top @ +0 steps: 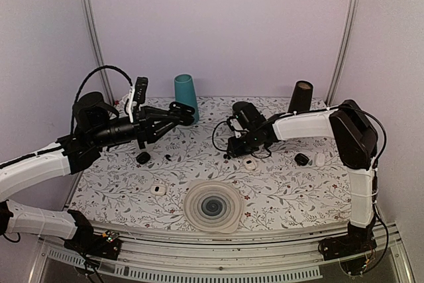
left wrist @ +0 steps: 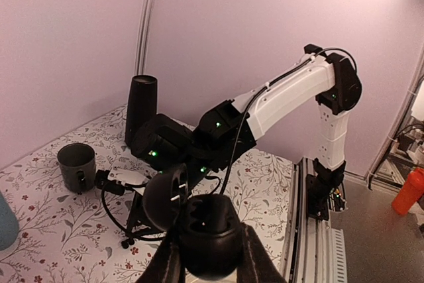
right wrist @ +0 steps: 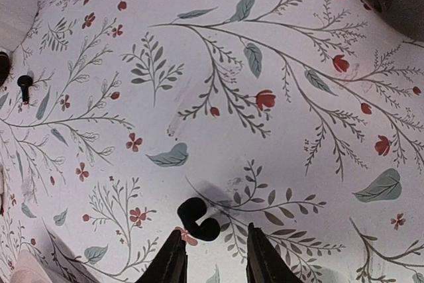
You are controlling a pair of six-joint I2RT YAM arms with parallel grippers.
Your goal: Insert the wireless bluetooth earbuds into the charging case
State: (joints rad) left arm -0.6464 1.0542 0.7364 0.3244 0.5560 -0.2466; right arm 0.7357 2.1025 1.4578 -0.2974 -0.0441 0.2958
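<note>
— What do we have around the work?

— At the back of the flowered table (top: pixel 278 190) we see a teal cup (top: pixel 186 96) standing upright and a tall dark cup (top: pixel 300 96) set mouth down. In the left wrist view a grey mug (left wrist: pixel 75 166) stands near that dark cup. A ringed, flattened bowl (top: pixel 212 206) lies at the near edge.

— And how many small pebble shapes do we count?

— Two closed black ones: the left black case (top: pixel 143 158) and the right black case (top: pixel 302 159). There are three white ones: the near white case (top: pixel 158 189), the middle white case (top: pixel 250 163) just beside the right arm's wrist, and the right white case (top: pixel 320 159). That makes three cups and one bowl.

— Where are the earbuds?

— We count two, both lying on the table. The first earbud (right wrist: pixel 197 220) is just ahead of the right gripper (right wrist: pixel 215 233), whose fingers stand apart and grasp nothing. The second earbud (right wrist: pixel 24 84) lies well apart, to the left in that view.

— And the charging case?

— The left gripper (left wrist: pixel 212 250) is clenched on the open charging case (left wrist: pixel 199 220), held off the table with its lid up. From there the right arm (left wrist: pixel 285 94) crosses our view and the first earbud shows just by its fingertips.
</note>
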